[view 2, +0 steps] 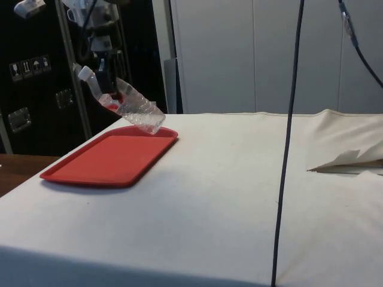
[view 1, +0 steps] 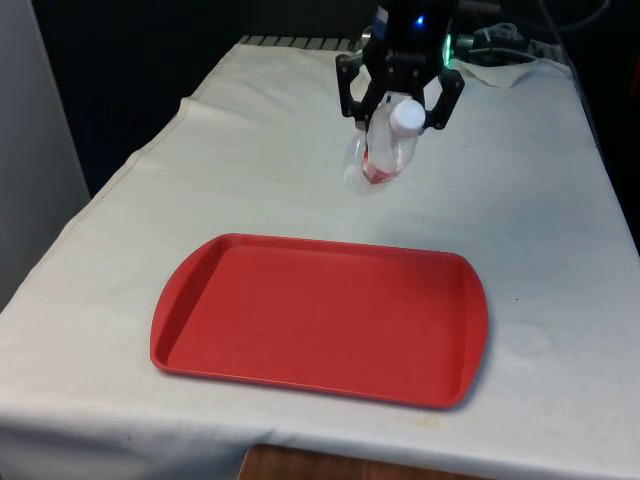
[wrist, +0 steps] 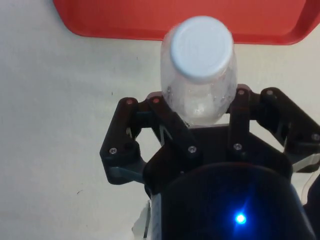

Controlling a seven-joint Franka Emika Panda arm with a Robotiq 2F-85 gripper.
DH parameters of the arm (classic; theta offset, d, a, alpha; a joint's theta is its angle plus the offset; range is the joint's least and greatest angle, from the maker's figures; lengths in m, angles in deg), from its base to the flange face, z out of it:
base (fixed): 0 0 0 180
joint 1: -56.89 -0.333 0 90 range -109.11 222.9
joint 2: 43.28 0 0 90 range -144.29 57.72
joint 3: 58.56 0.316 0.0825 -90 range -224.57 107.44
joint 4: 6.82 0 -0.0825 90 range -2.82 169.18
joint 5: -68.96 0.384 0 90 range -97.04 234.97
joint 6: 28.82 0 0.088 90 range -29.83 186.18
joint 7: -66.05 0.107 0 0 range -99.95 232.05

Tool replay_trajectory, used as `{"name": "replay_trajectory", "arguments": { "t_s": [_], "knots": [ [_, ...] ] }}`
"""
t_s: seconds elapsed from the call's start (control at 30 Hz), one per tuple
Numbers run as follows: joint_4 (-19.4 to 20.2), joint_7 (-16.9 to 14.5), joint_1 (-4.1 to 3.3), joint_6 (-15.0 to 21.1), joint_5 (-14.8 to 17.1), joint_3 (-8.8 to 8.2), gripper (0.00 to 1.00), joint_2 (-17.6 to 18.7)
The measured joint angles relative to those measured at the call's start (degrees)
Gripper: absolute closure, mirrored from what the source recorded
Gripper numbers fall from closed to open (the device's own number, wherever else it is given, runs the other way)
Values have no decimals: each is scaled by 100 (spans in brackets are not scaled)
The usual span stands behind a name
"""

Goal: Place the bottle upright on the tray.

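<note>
Hanging in the air beyond the tray's [view 1: 320, 320] far edge, the bottle [view 1: 380, 152] is clamped between the gripper's [view 1: 398, 105] two fingers, which close on its body just below the white cap [view 1: 407, 116]. It touches neither cloth [view 1: 250, 170] nor tray.

Taking the tray as the landmark and reading the side view from its left: the cap [view 2: 86, 73] sits highest, above the tray's middle; next comes the gripper, holding the upper body; then the bottle [view 2: 128, 106] slopes down, its clear base hanging over the tray's [view 2: 114, 158] far rim, lifted clear of it. A red patch shows inside or on the bottle near the grip; whether it is label or liquid I cannot tell.

So the long axis is tilted well off vertical: cap up and leaning back over the tray, base down and away. The wrist view agrees, with the cap [wrist: 201, 47] pointing toward the tray [wrist: 125, 20] and the fingers [wrist: 167, 125] pressed on either side of the body below it.

The coming move, as I judge it, turns on that tilt. The bottle must be brought over the tray's flat middle and rotated until the base faces straight down before it is lowered. Released while leaning, it would likely tip over.
</note>
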Motion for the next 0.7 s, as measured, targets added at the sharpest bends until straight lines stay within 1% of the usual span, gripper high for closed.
{"name": "replay_trajectory", "arguments": {
  "t_s": [0.2, 0.23, 0.27, 0.43, 0.47, 0.7],
  "knots": [
    [0, 286, 0, 46, -6, 0, 100, 17],
    [0, 372, 0, 52, -6, 0, 100, 23],
    [0, 372, 0, 52, -6, 0, 100, 23],
    [-6, 567, -6, 74, -6, 0, 100, 40],
    [-6, 647, -6, 92, -6, 0, 100, 52],
    [-6, 894, -6, 160, -6, 0, 100, 80]
  ]
}}
